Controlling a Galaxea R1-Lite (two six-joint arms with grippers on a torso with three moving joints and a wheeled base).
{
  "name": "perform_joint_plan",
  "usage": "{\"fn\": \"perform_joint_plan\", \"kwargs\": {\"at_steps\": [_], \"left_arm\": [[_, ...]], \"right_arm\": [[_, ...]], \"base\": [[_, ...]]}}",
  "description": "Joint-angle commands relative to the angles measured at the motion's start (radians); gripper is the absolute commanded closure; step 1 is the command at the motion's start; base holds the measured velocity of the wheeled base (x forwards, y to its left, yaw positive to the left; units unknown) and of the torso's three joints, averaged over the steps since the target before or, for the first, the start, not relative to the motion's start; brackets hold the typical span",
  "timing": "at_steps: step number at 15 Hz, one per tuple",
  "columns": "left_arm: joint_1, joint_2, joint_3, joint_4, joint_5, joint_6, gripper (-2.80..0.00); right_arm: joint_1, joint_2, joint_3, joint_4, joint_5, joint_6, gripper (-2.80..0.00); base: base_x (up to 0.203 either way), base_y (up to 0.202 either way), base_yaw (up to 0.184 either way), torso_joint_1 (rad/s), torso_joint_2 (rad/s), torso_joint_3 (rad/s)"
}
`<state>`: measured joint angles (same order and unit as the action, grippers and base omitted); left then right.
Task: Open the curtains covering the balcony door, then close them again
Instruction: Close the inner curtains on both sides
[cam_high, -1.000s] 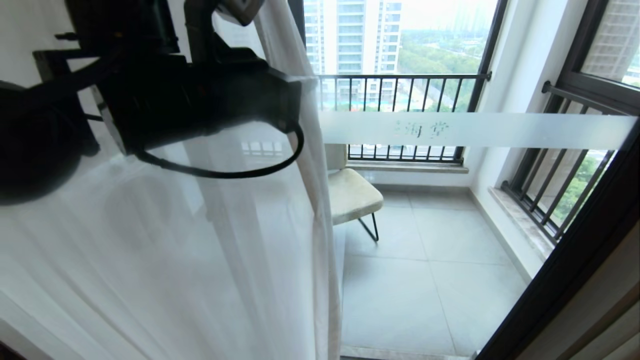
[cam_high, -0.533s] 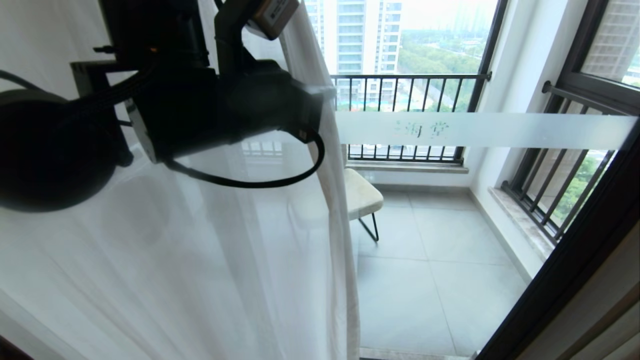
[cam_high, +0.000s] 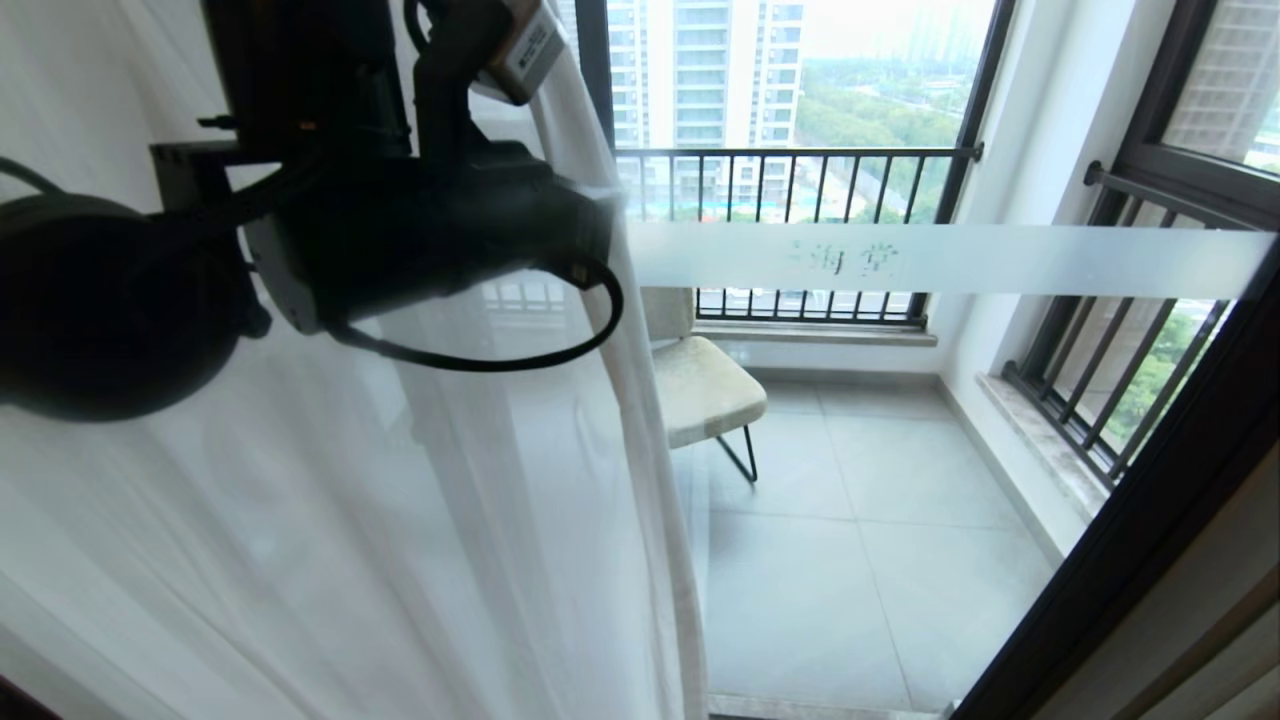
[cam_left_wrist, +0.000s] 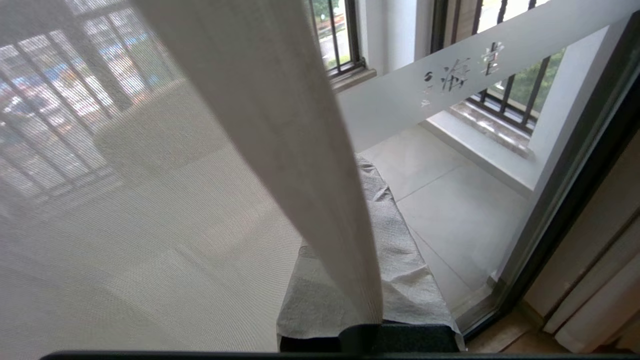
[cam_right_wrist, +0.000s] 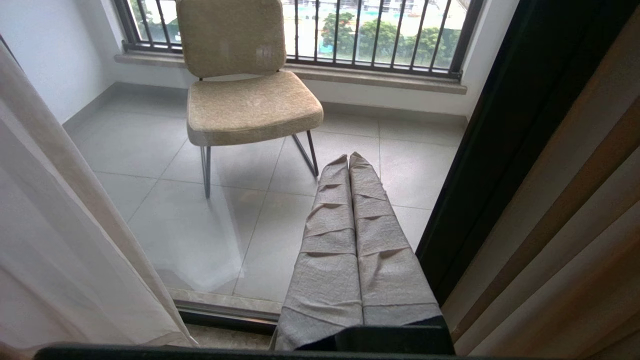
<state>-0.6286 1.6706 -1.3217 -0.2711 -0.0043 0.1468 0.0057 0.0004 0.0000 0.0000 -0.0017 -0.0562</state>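
Against the balcony door, left end effector clenched on sheer curtain edge.

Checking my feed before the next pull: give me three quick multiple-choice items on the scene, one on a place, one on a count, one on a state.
1. In the head view, which part of the balcony door does the sheer curtain cover?
A. the left part
B. the right part
C. all of it

2. How many chairs stand on the balcony?
A. none
B. one
C. two

3. How is the left claw?
A. open, clear of the fabric
B. shut on the sheer curtain's edge
C. shut on the door handle

Answers: 1 A, the glass to the right is bare and shows the balcony floor. 2 B, a single beige chair stands behind the glass. 3 B, in the left wrist view the curtain's hem runs down between the closed fingers.
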Motion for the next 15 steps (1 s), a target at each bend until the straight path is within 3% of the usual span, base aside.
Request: {"fn": "perform_joint_plan", "kwargs": {"at_steps": [1, 6, 8, 12, 15], "left_arm": [[0.097, -0.08, 0.036, -0.007, 0.003, -0.016, 0.0], [0.395, -0.221, 0.181, -0.004, 0.001, -0.03, 0.0], [0.481, -0.235, 0.22, -0.007, -0.005, -0.046, 0.0], [0.532, -0.22, 0.228, -0.008, -0.008, -0.146, 0.0], [0.533, -0.215, 0.233, -0.011, -0.006, -0.151, 0.0]], "right_arm": [[0.0, 0.0, 0.0, 0.0, 0.0, -0.001, 0.0], [0.0, 0.0, 0.0, 0.0, 0.0, -0.001, 0.0], [0.0, 0.0, 0.0, 0.0, 0.0, -0.001, 0.0], [0.0, 0.0, 0.0, 0.0, 0.0, -0.001, 0.0], [0.0, 0.0, 0.0, 0.0, 0.0, -0.001, 0.0]], "base": [[0.0, 0.0, 0.0, 0.0, 0.0, 0.0], [0.0, 0.0, 0.0, 0.0, 0.0, 0.0], [0.0, 0.0, 0.0, 0.0, 0.0, 0.0], [0.0, 0.0, 0.0, 0.0, 0.0, 0.0], [0.0, 0.0, 0.0, 0.0, 0.0, 0.0]]}}
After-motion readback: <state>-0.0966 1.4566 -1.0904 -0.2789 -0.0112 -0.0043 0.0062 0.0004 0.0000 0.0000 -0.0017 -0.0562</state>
